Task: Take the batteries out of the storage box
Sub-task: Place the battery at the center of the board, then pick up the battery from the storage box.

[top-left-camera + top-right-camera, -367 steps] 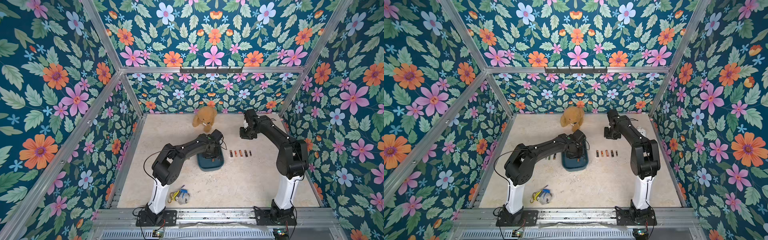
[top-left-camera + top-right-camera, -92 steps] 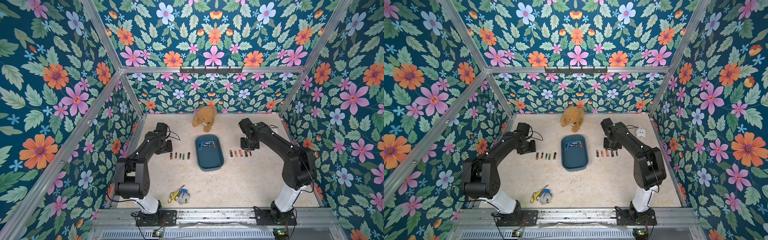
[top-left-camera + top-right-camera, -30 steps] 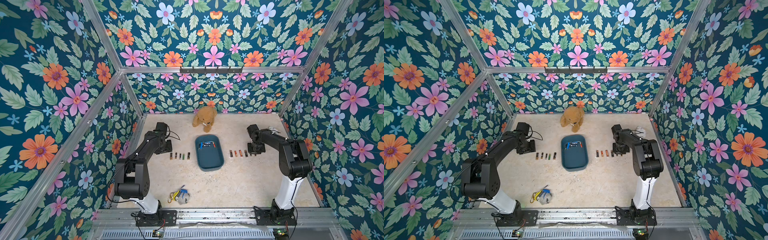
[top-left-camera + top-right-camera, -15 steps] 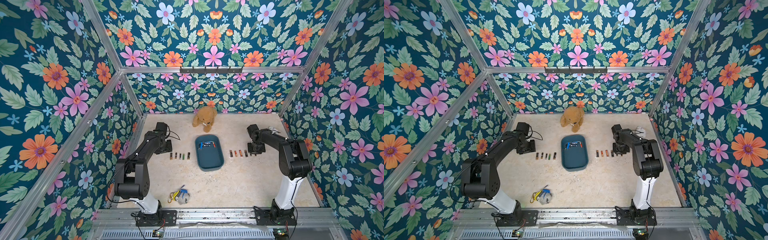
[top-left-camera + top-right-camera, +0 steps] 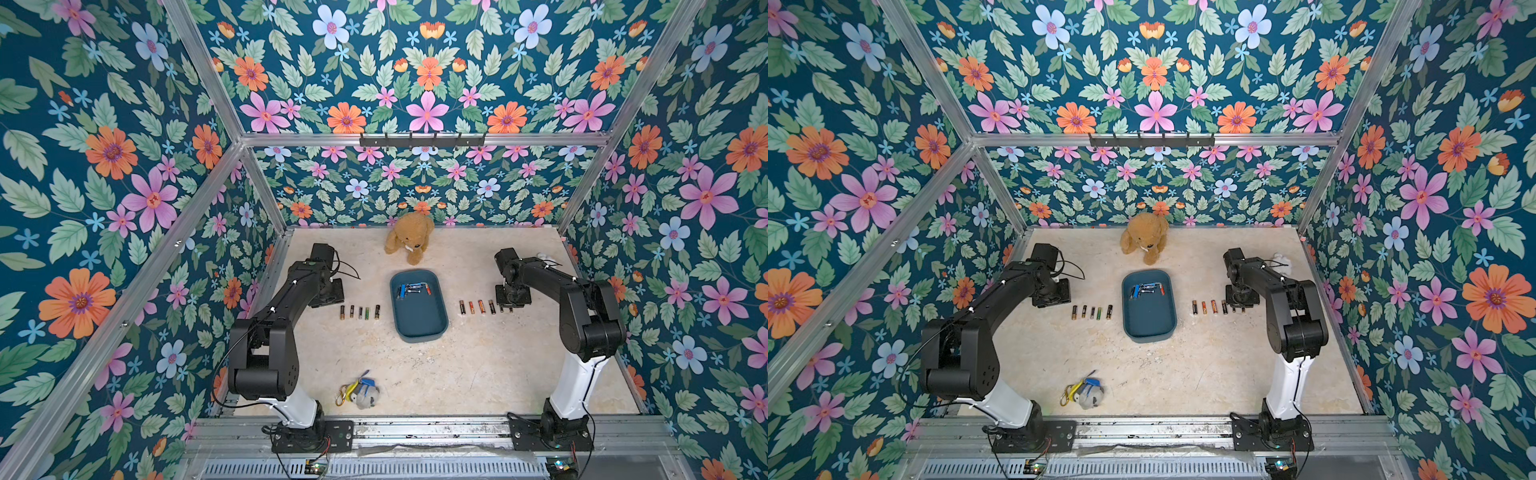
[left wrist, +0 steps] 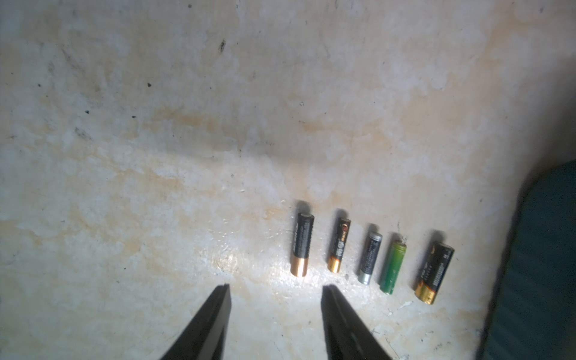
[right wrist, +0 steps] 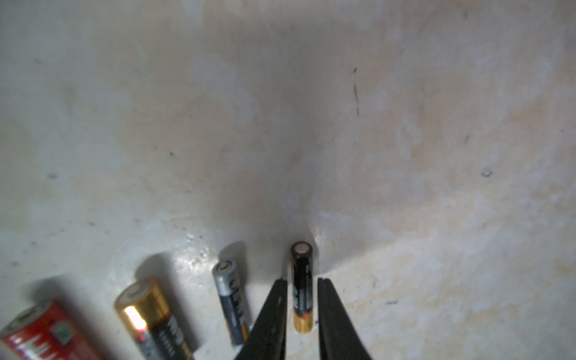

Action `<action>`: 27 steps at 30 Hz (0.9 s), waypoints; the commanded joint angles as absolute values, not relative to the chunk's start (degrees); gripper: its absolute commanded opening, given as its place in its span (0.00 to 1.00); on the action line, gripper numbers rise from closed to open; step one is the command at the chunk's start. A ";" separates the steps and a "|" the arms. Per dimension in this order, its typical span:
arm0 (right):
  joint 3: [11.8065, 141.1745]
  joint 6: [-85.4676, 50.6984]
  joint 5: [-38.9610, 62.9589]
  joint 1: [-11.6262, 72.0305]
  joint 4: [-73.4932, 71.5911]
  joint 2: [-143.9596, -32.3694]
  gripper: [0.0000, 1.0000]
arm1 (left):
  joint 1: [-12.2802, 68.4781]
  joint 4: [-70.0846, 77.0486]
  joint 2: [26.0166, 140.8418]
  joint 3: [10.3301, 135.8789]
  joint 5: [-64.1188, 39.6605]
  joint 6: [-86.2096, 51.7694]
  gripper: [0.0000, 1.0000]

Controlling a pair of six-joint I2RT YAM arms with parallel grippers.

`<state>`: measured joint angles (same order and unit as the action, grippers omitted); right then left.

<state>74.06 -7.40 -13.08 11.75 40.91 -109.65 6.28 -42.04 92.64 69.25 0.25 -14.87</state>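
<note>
Top views both show the storage box [image 5: 419,322] centred on the table [image 5: 478,374], batteries [image 5: 409,289] at its end nearest the back edge. Left gripper [image 6: 274,288] stands half-open, empty, short of a five-cell row [image 6: 370,258]. Right gripper [image 7: 301,280] stands narrowly parted astride a black-gold cell [image 7: 301,293], slim gaps either side.

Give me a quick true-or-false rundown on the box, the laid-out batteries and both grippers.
1. The storage box is empty. False: several batteries lie at its far end.
2. A row of five batteries lies near the left gripper. True.
3. The left gripper holds a battery. False: its jaws stand open with nothing between them.
4. The right gripper straddles a black battery, jaws slightly apart from it. True.
</note>
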 commanded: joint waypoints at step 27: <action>78.54 -15.66 -4.04 19.33 43.33 -93.23 0.25 | 30.66 -46.74 105.46 94.67 7.62 -24.54 0.50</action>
